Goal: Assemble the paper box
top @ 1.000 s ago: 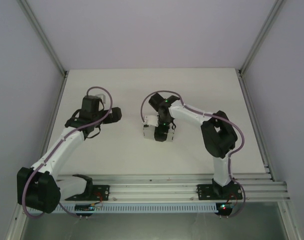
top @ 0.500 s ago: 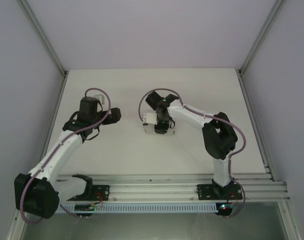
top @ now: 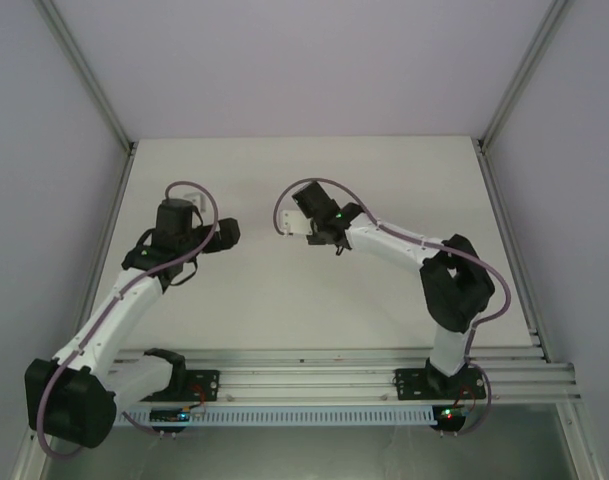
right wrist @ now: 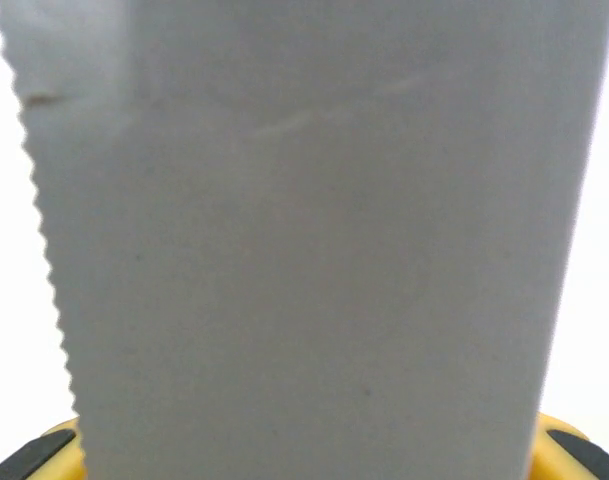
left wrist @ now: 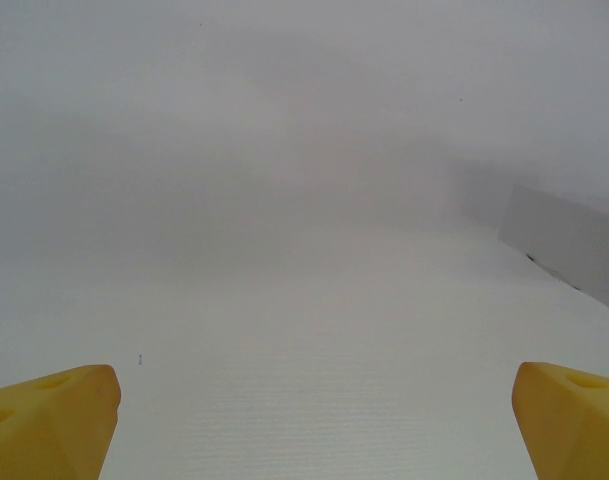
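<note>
The right gripper [top: 304,226] has carried the paper box [top: 292,225], pinched between its fingers, away from the arm bases and slightly left, with its elbow swinging outward. The box now lies nearer the left gripper [top: 227,233] fingertips and level with them.

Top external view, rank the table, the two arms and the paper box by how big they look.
1. table
2. left arm and right arm, which look about alike, so I won't rank one over the other
3. paper box, clearly the smallest
</note>
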`<state>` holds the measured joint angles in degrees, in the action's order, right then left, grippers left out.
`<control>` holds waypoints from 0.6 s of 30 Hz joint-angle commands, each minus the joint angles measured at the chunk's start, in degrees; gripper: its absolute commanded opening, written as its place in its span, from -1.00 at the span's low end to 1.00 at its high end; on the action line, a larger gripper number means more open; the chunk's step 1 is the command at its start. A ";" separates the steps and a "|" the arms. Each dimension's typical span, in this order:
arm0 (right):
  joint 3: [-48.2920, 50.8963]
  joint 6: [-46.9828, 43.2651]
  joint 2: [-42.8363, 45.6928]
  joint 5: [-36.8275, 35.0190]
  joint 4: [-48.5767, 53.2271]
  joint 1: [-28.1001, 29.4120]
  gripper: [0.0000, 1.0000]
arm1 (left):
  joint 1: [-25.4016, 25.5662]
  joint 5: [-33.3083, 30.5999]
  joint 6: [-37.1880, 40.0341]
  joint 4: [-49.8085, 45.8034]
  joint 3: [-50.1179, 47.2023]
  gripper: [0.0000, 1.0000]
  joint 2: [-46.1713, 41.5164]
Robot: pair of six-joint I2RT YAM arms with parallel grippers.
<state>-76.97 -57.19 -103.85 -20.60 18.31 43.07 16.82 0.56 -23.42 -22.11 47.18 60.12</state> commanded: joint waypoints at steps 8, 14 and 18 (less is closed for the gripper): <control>2.83 -5.71 -9.47 -3.91 -14.85 -0.70 -0.36 | -0.47 -0.91 -1.89 0.22 -1.12 0.99 -2.58; 3.54 1.61 -9.73 -1.58 -7.49 -0.12 -0.09 | -0.48 -1.00 -1.90 -0.03 -1.30 0.99 -2.56; 3.09 6.59 -8.20 3.00 0.84 0.62 0.18 | -0.46 -0.98 -1.94 0.14 -1.56 0.99 -2.37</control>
<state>-74.15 -56.01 -113.01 -22.26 8.95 42.94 16.82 0.34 -24.73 -22.15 45.56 58.52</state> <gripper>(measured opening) 0.571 0.994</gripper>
